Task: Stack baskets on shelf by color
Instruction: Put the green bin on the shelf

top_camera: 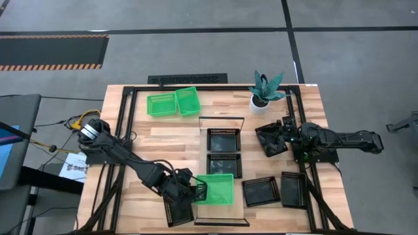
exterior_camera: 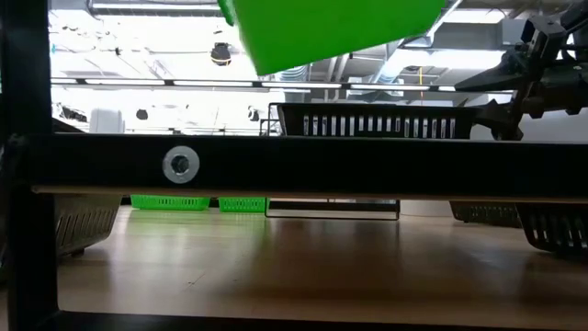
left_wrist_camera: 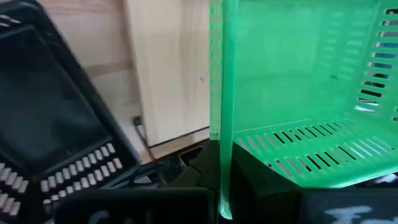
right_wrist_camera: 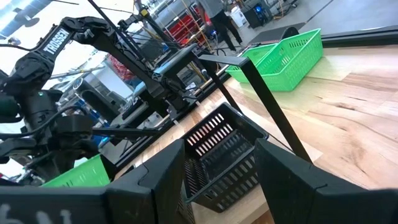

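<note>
- Baskets, shallow rectangular plastic trays with perforated sides: one bright green basket is pinched by its rim in my left gripper, fingers pressed tight on the wall, and hangs over the near end of the long pale wooden shelf with thin black wire end frames.
- Two black mesh baskets sit in a row on the shelf's far half, apart from the green one.
- Two more green baskets rest side by side at the table's far edge.
- Loose black baskets: one beneath my left arm, two right of the shelf, one just in front of my right gripper.
- Right gripper: fingers partly open, empty, low beside that black basket.
- Risk, my judgement: the grip is on one wall only, so the green basket tilts in the low view; released like this it may land askew or catch the wire frame.
- Risk: my left arm may nudge the black basket lying under it.
</note>
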`<control>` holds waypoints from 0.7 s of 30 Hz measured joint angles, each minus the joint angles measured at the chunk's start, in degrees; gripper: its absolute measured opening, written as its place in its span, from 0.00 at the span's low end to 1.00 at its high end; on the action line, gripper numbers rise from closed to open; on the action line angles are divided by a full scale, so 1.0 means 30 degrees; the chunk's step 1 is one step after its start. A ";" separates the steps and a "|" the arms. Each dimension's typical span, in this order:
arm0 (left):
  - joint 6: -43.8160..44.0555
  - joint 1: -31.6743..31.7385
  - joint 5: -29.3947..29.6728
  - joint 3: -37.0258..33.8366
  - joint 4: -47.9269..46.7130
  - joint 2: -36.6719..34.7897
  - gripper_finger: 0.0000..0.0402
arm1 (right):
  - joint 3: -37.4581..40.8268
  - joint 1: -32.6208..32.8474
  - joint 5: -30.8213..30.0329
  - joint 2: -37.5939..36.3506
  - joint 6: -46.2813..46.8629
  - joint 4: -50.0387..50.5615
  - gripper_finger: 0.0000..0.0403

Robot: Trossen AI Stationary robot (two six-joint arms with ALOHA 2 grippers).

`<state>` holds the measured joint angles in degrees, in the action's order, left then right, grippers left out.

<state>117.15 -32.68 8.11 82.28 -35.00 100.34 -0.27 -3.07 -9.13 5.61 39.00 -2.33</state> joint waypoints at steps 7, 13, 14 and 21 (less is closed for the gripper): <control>0.0208 0.0086 -0.0282 0.0000 -0.0348 0.0036 0.00 | 0.0000 0.0000 0.0005 0.0000 0.0000 0.0000 0.54; 0.0511 0.0363 -0.0422 -0.0016 -0.0695 0.0440 0.00 | 0.0000 0.0029 0.0007 0.0007 0.0000 0.0000 0.54; 0.0397 0.0415 -0.0528 -0.0036 -0.0762 0.0462 0.00 | 0.0000 0.0029 0.0007 0.0000 0.0000 0.0000 0.54; -0.0275 0.0633 -0.0483 0.0015 -0.0363 0.0691 0.00 | 0.0000 0.0022 0.0029 0.0153 0.0000 0.0029 0.54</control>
<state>116.32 -30.79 6.67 82.32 -36.09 102.41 -0.27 -3.01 -9.04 6.07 39.00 -2.24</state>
